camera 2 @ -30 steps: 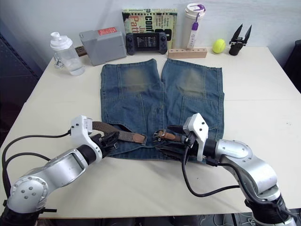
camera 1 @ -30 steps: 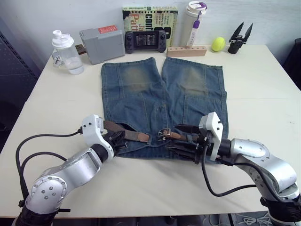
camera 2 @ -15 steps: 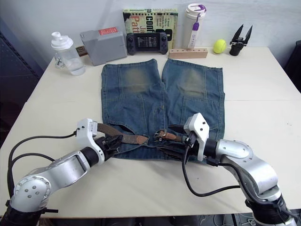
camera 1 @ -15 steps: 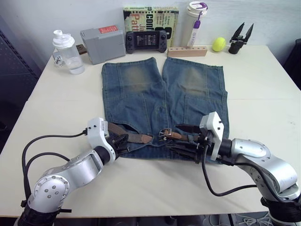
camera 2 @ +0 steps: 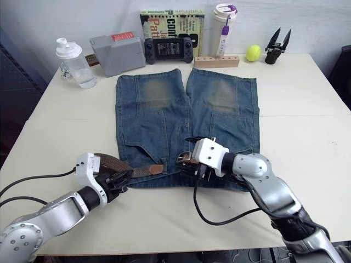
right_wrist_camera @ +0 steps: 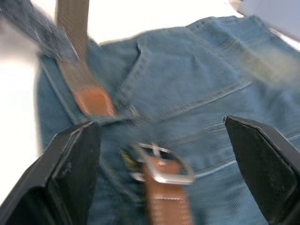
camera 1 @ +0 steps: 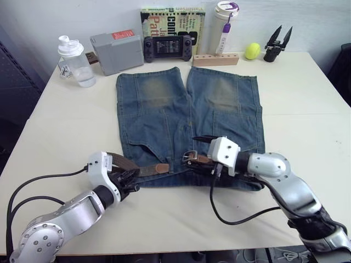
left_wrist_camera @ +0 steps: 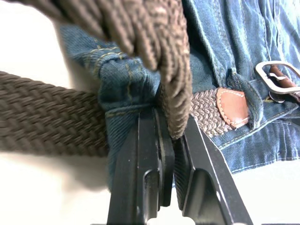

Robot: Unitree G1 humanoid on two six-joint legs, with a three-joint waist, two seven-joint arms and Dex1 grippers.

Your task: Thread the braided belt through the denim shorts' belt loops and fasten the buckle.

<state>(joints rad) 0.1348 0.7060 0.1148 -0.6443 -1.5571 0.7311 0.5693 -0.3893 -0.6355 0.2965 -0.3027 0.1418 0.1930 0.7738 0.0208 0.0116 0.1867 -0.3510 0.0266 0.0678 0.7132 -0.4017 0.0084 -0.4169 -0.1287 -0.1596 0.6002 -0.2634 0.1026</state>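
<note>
Cream worktop carries the shorts, laid flat with the legs pointing toward the far wall and the waistband at the near edge. They are faded blue denim, with paler, yellowish worn patches on each leg and stitched pockets.

Along the waistband lies the belt, a dark brown woven strap with a tan leather tip near the middle of the waist. Its left part loops out past the shorts' left corner. The buckle, a silver rectangular frame on a tan leather end, lies at the centre of the waistband, apart from the strap's tip.

At the left corner, the left hand has its fingers together, clamped on the belt just beside a fold of denim. The right hand hovers over the buckle with its fingers spread wide, one on each side of it.

Along the far edge stand a bottle, a grey box, a game console, a book, a tumbler and a yellow ball.
</note>
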